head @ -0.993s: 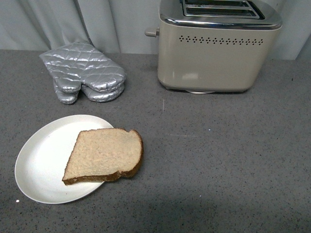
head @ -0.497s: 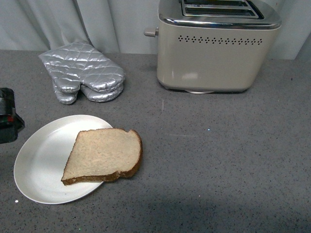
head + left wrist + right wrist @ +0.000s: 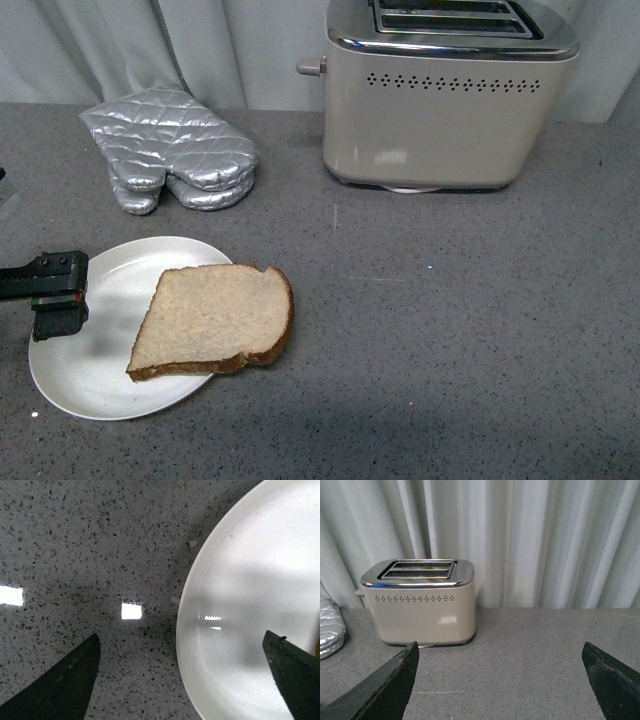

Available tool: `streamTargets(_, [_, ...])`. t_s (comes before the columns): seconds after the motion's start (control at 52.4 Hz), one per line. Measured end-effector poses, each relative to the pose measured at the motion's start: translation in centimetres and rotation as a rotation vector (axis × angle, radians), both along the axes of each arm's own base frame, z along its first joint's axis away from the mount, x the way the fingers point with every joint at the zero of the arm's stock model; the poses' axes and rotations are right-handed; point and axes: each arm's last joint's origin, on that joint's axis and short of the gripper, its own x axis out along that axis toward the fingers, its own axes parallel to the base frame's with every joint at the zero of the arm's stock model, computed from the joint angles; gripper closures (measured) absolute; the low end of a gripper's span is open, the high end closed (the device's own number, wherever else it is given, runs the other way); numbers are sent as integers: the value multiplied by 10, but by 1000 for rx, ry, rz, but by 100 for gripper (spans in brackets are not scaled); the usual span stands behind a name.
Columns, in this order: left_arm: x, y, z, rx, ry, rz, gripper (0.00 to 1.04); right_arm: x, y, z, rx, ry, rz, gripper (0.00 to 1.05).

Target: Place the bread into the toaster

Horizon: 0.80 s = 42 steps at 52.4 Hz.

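Note:
The bread point(image 3: 215, 320), a tan slice with a dark crust, lies flat on the right part of a white plate point(image 3: 100, 385) at the front left. My left gripper point(image 3: 62, 297) hangs open over the plate's left rim, left of the slice and apart from it. In the left wrist view the open left gripper point(image 3: 181, 637) straddles the plate point(image 3: 250, 580) rim with nothing between its fingers. The beige toaster point(image 3: 450, 110) with a chrome top stands at the back right, both slots showing. The right gripper point(image 3: 500, 647) is open above the counter, facing the toaster point(image 3: 422, 605).
Silver quilted oven mitts point(image 3: 175, 150) lie at the back left, left of the toaster; their edge shows as mitts point(image 3: 330, 627) in the right wrist view. Grey speckled counter point(image 3: 450, 330) stretches between plate and toaster. A pale curtain point(image 3: 545, 540) hangs behind.
The left gripper has come in from the left edge and now sits over the plate's left rim. Bread, plate and toaster have not moved.

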Motion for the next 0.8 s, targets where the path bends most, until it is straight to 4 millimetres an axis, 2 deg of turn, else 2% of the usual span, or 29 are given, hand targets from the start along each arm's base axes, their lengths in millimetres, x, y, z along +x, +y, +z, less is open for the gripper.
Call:
streamTargets(0.153, [4,-1,-11,-31,20,4,38,0,0,0,0,0,0,10])
streamTargets(0.286, [5,-1,-18,-38,39,13,56,0,0,0,0,0,0,10])
streamTargets(0.401, [7,-1,-18,-41,36,23,70,0,0,0,0,0,0,10])
streamTargets(0.516, [7,0,-18,-63,43,45,90,0,0,0,0,0,0,10])
streamTargets(0.592, [7,0,-16,-86,35,51,100,0,0,0,0,0,0,10])
streamTargets(0.802, [4,-10,-1,-246,22,73,102,0,0,0,0,0,0,10])
